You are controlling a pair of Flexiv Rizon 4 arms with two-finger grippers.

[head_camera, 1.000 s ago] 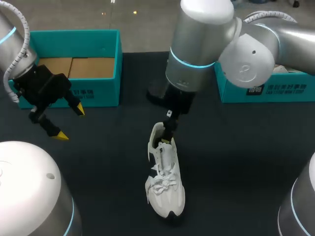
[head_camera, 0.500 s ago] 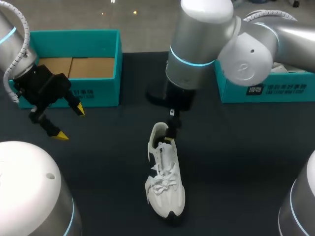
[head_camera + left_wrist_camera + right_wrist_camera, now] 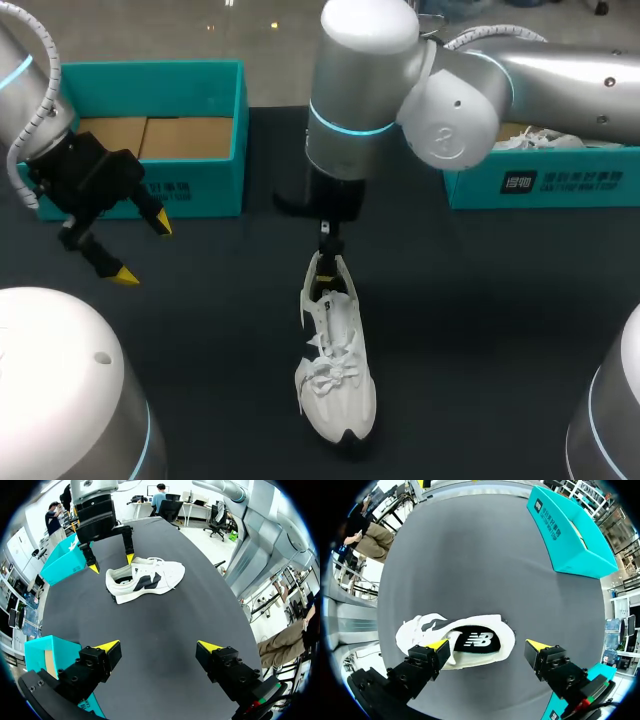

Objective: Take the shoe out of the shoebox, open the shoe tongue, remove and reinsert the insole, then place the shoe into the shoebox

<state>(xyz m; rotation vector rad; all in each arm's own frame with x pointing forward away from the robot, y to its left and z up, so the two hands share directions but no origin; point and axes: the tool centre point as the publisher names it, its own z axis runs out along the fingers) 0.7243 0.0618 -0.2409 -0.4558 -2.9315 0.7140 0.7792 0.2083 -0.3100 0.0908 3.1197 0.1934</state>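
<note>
- Shoe (image 3: 335, 370) is out on the dark worktop (image 3: 480, 330), standing on its sole mid-table. Its toe points toward the robot and its heel toward the far side, well apart from both boxes.
- Right claw (image 3: 489, 645) hangs right over the heel end, spread wide. One yellow tip sits over the shoe's opening and the other out past the heel rim. Whether either tip touches the shoe, I cannot tell.
- Left claw (image 3: 142, 248) is spread wide too and holds nothing. It hovers just in front of the left teal box (image 3: 190, 190), a long way from the shoe.
- Right teal box (image 3: 540, 185) sits behind the right arm with something white lying in it.
- By my reading the unboxing is done and the tongue-and-insole work is next.
- First danger: nothing braces the shoe. A downward or sideways push from that inner finger could skid it along the worktop or tip it onto its side.
- Second danger: closing from this spot would likely pinch the heel collar, not the tongue, and lift the whole shoe.
- Third danger: the laces look tied in a bow, so the tongue may hardly give. A hard pull could drag the shoe or let the finger slip off.
- Fourth danger: a tip plunged too deep could crumple the insole against the heel.
</note>
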